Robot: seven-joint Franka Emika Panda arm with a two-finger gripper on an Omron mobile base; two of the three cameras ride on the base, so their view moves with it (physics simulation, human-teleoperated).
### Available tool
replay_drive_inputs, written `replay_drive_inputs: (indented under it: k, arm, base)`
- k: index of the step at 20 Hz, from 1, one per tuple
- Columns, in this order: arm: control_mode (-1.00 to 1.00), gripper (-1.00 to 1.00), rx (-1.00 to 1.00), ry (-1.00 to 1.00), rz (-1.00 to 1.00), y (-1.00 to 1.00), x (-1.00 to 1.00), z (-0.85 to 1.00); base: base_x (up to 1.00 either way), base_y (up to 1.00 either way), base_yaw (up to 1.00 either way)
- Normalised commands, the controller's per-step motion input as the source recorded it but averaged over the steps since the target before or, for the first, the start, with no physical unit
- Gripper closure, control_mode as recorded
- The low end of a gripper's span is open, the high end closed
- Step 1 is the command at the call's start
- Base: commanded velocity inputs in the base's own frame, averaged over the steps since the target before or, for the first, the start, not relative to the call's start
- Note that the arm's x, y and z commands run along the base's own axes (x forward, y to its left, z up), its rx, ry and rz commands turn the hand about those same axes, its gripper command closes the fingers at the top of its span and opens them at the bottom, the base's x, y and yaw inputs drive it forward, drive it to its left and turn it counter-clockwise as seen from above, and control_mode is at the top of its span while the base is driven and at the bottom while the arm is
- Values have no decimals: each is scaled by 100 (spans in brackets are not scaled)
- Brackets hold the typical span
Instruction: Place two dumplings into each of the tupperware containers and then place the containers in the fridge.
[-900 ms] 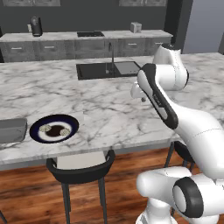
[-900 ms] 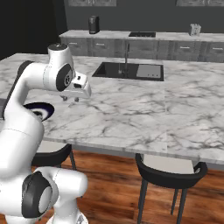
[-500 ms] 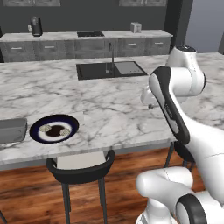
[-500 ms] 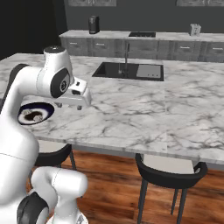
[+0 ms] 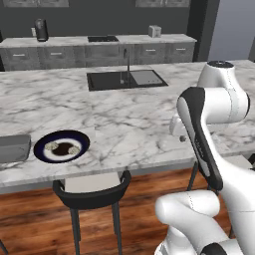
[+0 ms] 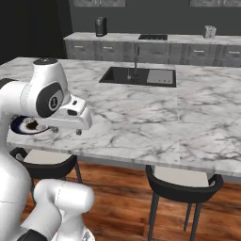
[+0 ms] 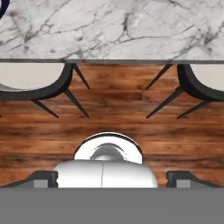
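A: Left base view: a marble island counter (image 5: pixel 124 119) with a sink (image 5: pixel 124 79) set into its far side. Near the front left edge sits a round dark blue plate (image 5: pixel 62 147). On it are pale dumplings (image 5: pixel 71 148) beside a dark sauce blob (image 5: pixel 61 149). At the far left edge, one grey tupperware container (image 5: pixel 12 148) is partly cut off by the frame.

B: Where is the gripper?

A: In the hand view, the gripper (image 7: pixel 109 178) points down over the counter's front edge toward the wood floor (image 7: pixel 113 113) and two stools (image 7: pixel 30 81). Its fingertips (image 7: pixel 41 178) stand far apart at the lower corners, with nothing between them. It is well apart from the plate.

B: How would a dumpling handle?

A: Judging by looks, light, soft and easily squashed, perhaps slick. A gentle pinch across the rounded body, below the folded top, seems safest. The container looks stiff and light; its rim or side wall seems the likely place to grasp.
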Motion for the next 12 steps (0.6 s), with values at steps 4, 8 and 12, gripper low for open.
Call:
replay_drive_inputs:
  k: [4, 8, 12]
  arm:
    - [-100, -100, 0, 12, 0, 2, -32, 0]
    - [-100, -100, 0, 5, 0, 0, -23, 0]
    - [-100, -100, 0, 5, -1, 0, -15, 0]
  base:
    - [0, 0, 0]
    - [0, 0, 0]
    - [0, 0, 0]
